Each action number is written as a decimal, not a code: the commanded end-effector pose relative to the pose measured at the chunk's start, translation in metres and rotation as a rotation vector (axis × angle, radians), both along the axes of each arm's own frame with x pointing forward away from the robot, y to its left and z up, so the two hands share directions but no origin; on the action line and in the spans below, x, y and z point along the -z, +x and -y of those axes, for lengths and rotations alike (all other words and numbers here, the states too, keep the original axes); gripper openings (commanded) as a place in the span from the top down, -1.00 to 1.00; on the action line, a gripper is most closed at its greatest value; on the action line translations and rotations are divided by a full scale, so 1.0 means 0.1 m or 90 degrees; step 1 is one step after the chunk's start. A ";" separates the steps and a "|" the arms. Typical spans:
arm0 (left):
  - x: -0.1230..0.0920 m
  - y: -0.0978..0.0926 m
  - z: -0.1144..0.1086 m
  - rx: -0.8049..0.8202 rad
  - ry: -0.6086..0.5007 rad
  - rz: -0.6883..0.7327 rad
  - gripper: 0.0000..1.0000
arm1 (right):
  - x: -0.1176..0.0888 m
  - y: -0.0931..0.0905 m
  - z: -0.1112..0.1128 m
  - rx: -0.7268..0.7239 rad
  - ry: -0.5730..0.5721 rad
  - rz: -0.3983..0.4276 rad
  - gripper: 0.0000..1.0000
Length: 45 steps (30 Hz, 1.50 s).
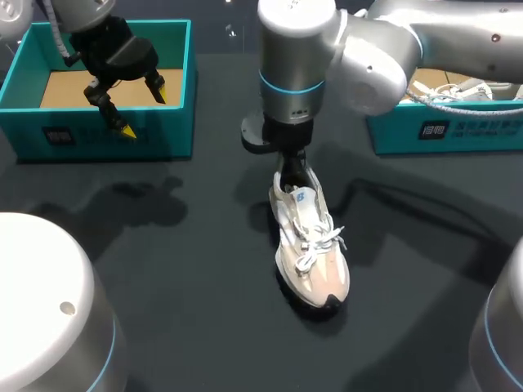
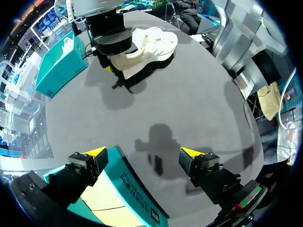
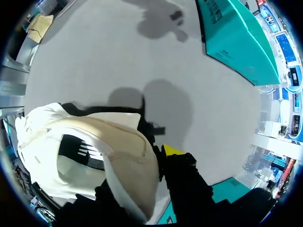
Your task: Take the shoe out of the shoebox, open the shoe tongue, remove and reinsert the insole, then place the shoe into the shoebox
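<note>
You are dealing with a shoe (image 1: pixel 310 245) that is already out of the shoebox (image 1: pixel 163 139). It is held in your right gripper, just lifted off the middle of the dark table (image 1: pixel 163 245), toe toward the robot's side, heel toward the far side, well apart from the box. Your right gripper (image 1: pixel 292 166) is standing straight down at the heel collar (image 3: pixel 123 142). The heel itself is masking the contact in the right wrist view, but the gripper is clamping the shoe. Your left gripper (image 1: pixel 144 109) is hanging above the shoebox's near wall, spread wide and carrying nothing. By its build, you are handling a light, soft article. The fabric upper and padded collar are likely giving way under pressure, and only the thick sole is offering stiffness. The laces (image 1: pixel 317 241) are lying knotted over the tongue (image 1: pixel 304 198) and are probably resisting any attempt to lift it far. The heel collar and the sole's sides are looking like the soundest holds, and the tongue's free top edge is the place for opening it. With a hold at the heel alone, the shoe is liable to pivot or tip. The insole is not showing in the right wrist view.
</note>
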<state>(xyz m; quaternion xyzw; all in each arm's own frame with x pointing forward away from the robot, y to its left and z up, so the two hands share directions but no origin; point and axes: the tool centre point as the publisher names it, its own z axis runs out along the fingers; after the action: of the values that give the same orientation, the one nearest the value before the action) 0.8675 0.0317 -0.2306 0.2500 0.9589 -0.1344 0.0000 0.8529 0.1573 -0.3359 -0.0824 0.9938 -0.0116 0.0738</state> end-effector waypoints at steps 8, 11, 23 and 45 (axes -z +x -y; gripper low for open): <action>0.00 0.00 0.00 0.001 0.002 0.000 -1.00 | -1.07 0.01 0.38 0.006 -0.009 0.047 1.00; 0.00 0.00 0.00 0.001 0.002 0.000 -1.00 | -1.07 0.01 0.38 0.006 -0.009 0.047 1.00; 0.00 0.00 0.00 0.001 0.002 0.000 -1.00 | -1.19 0.11 0.49 0.022 -0.022 0.055 1.00; 0.00 0.00 0.00 0.001 0.002 0.000 -1.00 | -2.36 1.76 1.93 0.094 -0.125 0.083 1.00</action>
<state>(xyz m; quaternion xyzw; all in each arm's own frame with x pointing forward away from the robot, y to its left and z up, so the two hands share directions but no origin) 0.8675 0.0317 -0.2306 0.2500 0.9589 -0.1343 0.0000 1.0102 -0.0211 -0.0989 -0.0132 0.9802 -0.1349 0.1441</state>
